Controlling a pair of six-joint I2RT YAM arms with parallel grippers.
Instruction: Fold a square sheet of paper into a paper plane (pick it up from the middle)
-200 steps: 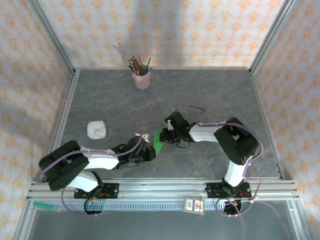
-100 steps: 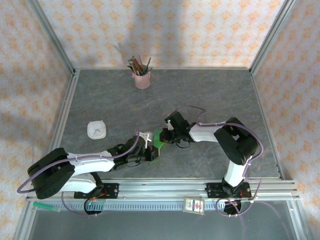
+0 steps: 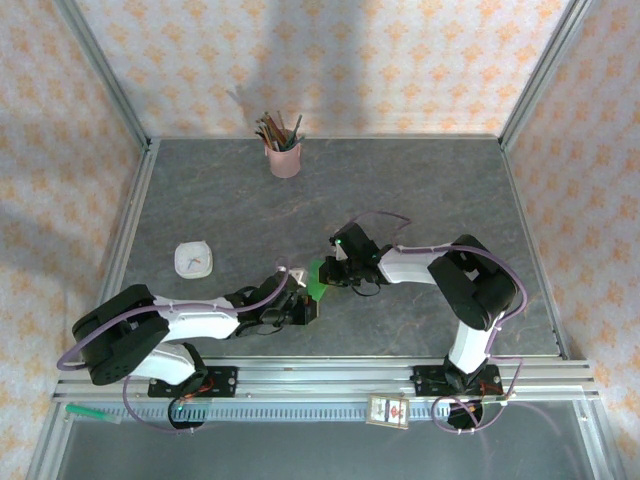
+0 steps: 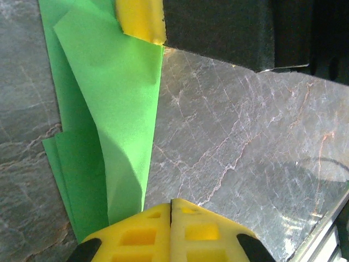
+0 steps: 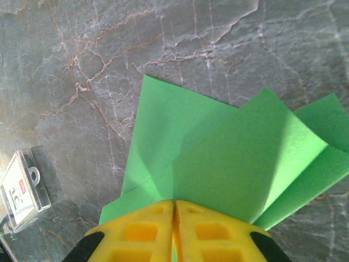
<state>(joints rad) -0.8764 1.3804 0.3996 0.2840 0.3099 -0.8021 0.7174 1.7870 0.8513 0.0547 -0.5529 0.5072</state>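
Observation:
The square sheet of paper [image 3: 319, 276] is bright green and folded into overlapping creased flaps. It lies on the grey table between my two grippers. My right gripper [image 5: 174, 206] is shut on one edge of the paper [image 5: 229, 158], with a green sliver showing between its yellow fingers. In the left wrist view the paper [image 4: 109, 109] runs up the left side, and the right gripper's yellow fingertip [image 4: 140, 19] sits on its far end. My left gripper [image 4: 172, 210] is shut, with its left finger over the paper's near edge and nothing between its fingers. In the top view the left gripper [image 3: 305, 308] is just near of the paper.
A small clear case with a white label lies at the front rail, also seen in the top view. A white square object [image 3: 193, 259] sits to the left. A pink cup of pencils [image 3: 285, 156] stands at the back. Metal rails edge the table.
The left arm stretched low and then drew back up. Its gripper stayed at the paper's near edge. The right arm and the paper have not visibly moved.

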